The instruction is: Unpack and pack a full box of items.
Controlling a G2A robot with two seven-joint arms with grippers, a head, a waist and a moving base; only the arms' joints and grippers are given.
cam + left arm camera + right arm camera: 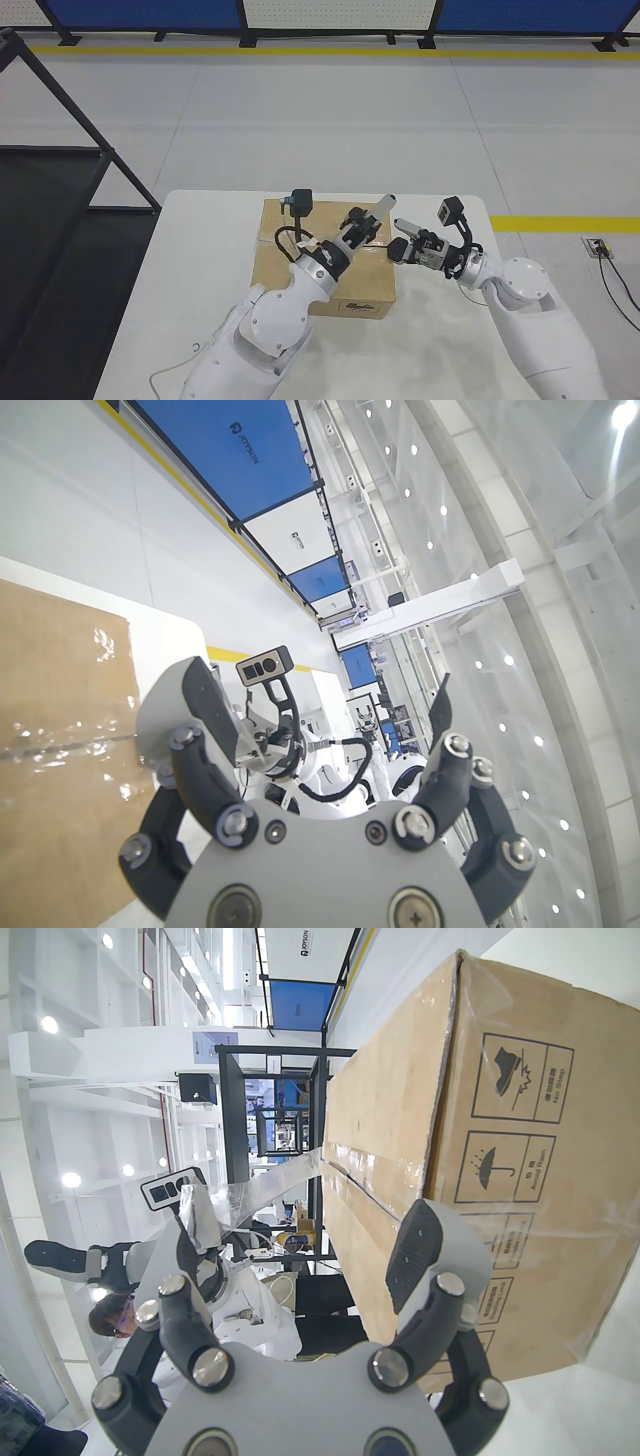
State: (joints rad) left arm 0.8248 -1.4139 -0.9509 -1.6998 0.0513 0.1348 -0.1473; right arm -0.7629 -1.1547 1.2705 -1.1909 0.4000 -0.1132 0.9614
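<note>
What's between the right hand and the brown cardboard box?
A clear tape strip, stretched from brown cardboard box to right hand, in the right wrist view.

Matt cardboard box (380,1093) sealed with glossy clear tape (361,1164).

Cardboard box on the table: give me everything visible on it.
The cardboard box is plain brown board, closed, lying flat on the white table. Wrinkled clear tape runs along its top seam and over the edge. One loose strip stands lifted off the seam's end, stretching away from the box. One side carries black handling symbols. The left hand and right hand, both open, sit near that end. Neither grips the box.
</note>
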